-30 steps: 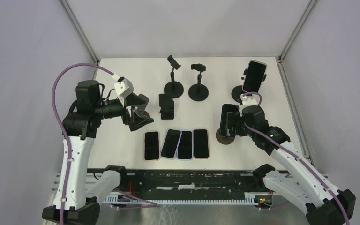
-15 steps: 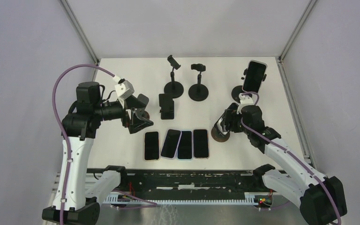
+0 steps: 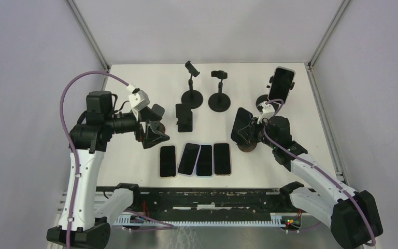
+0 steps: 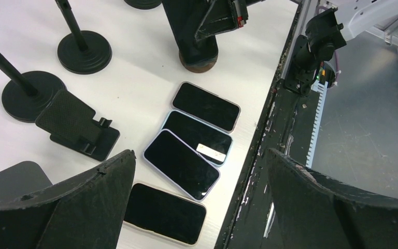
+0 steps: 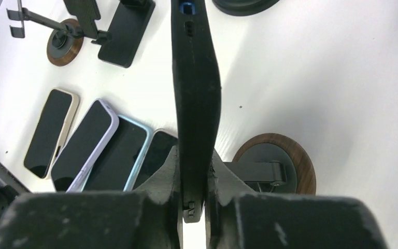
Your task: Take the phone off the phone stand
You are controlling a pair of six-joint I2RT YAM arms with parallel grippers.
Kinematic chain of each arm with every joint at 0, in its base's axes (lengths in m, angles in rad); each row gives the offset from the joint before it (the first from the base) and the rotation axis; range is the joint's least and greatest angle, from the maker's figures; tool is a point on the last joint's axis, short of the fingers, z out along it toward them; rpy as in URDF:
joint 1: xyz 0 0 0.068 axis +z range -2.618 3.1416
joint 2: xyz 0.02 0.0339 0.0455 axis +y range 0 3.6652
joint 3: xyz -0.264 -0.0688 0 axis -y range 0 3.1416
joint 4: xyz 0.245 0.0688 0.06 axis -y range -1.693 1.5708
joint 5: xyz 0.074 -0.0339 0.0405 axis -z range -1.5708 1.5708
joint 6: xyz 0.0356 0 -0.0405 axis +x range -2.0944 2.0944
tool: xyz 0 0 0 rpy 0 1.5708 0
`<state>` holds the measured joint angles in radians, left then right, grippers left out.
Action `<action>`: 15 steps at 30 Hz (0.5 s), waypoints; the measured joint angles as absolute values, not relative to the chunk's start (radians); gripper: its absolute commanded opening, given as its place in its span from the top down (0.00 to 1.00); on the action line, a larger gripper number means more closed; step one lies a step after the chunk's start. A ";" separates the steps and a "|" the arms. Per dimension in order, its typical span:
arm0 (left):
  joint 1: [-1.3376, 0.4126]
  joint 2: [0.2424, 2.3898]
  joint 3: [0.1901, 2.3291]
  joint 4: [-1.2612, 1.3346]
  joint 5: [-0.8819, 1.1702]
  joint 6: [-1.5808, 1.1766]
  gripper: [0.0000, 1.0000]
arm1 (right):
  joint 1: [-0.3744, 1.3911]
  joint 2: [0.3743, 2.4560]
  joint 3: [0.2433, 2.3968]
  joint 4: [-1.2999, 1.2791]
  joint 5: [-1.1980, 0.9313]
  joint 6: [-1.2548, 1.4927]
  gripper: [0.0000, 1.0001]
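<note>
A white counter (image 3: 134, 93) sits inside plain grey walls.

Close to the near edge, in the middle, four phones lie flat in a row with their dark screens up. The left one (image 3: 167, 161) has a cream case. The next one (image 3: 189, 158) has a purple case and is tipped a little, so it leans onto the light blue one (image 3: 204, 160). The last phone (image 3: 222, 158) lies just beside that one.

A bit further in, near the left edge, the left fingers (image 4: 72, 207) hang over the counter. They are spread wide apart and hold nothing.

On the right side, the right fingers (image 5: 166, 174) are squeezed tight on a dark phone (image 5: 196, 88). One finger presses on each flat face, close to one end. The phone is held up on its edge and tilted. It is right over a phone stand (image 5: 274, 166) with a round brown base. That stand is on the counter, just past the right end of the row. I cannot tell if the phone touches the stand's holder.

In the middle of the counter is a small black folding stand (image 3: 184, 116). Behind it are two thin pole stands (image 3: 192, 96) (image 3: 219, 101) with round black bases, side by side.

Near the far right corner, another phone (image 3: 281, 84) sits upright in its own stand (image 3: 263, 102).
</note>
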<state>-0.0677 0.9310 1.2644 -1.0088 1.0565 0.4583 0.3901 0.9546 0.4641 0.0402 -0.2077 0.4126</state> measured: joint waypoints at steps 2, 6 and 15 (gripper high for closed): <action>-0.068 0.931 1.261 -1.011 1.057 0.464 0.00 | 0.389 0.973 0.469 0.067 -0.209 0.389 1.00; -0.068 0.931 1.257 -1.023 1.057 0.477 0.00 | 0.381 1.027 0.494 0.098 -0.224 0.373 1.00; -0.068 0.931 1.253 -1.044 1.057 0.503 0.01 | 0.378 1.165 0.554 0.170 -0.355 0.412 1.00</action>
<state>-0.0677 0.9314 1.2533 -1.0435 1.0569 0.5034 0.3779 1.1652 0.5537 0.1703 -0.3553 0.4118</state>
